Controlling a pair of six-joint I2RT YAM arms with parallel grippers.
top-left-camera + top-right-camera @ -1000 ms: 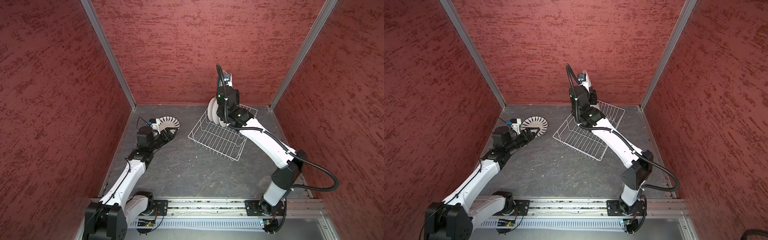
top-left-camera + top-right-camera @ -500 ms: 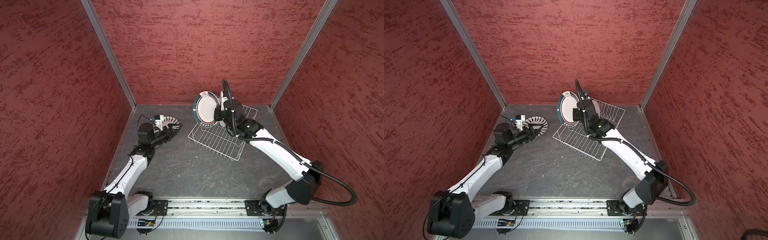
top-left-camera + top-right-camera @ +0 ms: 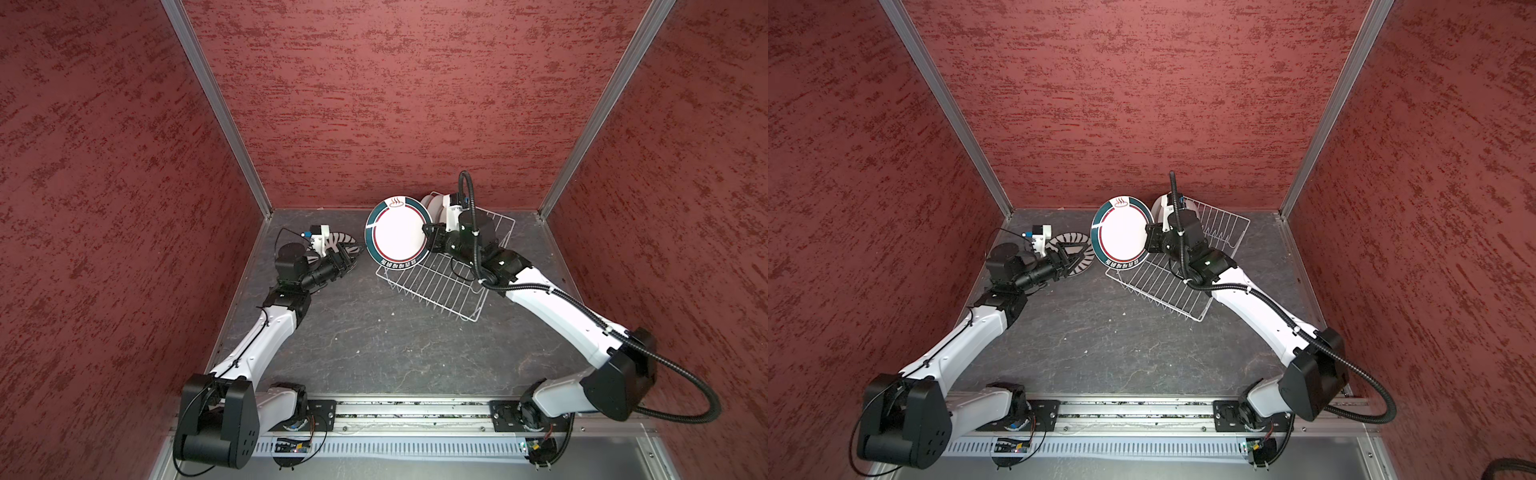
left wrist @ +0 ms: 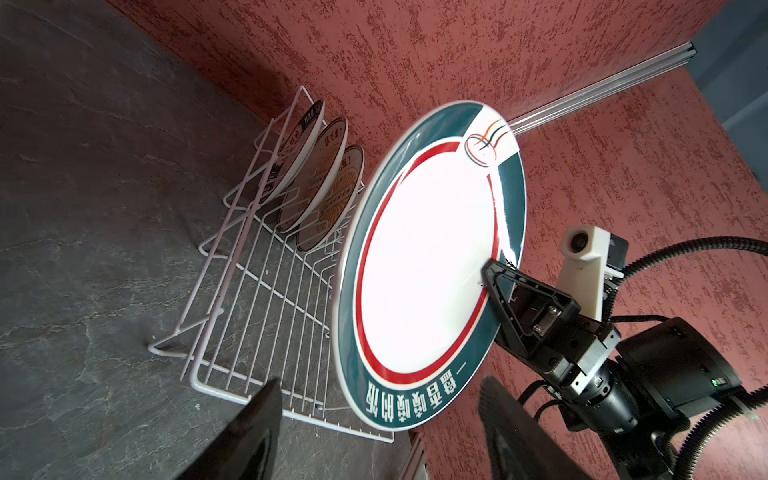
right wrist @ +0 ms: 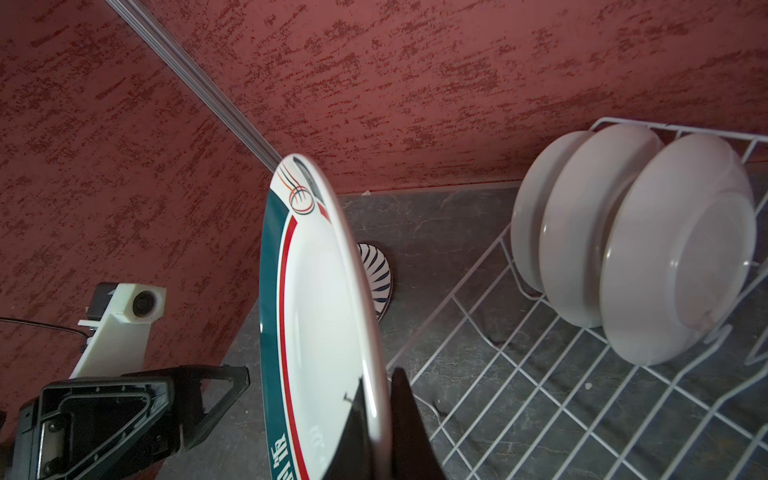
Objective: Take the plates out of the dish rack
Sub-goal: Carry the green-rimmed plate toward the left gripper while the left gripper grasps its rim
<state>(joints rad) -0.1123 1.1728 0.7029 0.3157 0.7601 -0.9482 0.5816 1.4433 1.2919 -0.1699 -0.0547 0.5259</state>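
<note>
Red textured walls (image 3: 374, 104) close in a dark grey counter (image 3: 374, 345), and from the lower edge of the frame both arms (image 3: 552, 307) reach toward the back. Left of centre in a top view, the left claw (image 3: 1073, 259) hangs spread fairly wide and empty over a black-striped plate (image 3: 1067, 240) lying flat on the counter. Just right of it, the right claw (image 3: 428, 232) is pinched tight on the rim of a green-rimmed plate (image 3: 395, 235), held on edge with its face toward the top camera, over the left corner of the dish rack (image 3: 436, 286); whether its lower edge clears the wires I cannot tell. Farther back, three plates (image 5: 685, 249) stand on edge, close together, in the rack's far corner. I judge the plates stiff, glazed, slick and breakable, with real weight hanging off a one-sided pinch. I'd take each by the rim, gripping well past the lip, and set it down gently.
</note>
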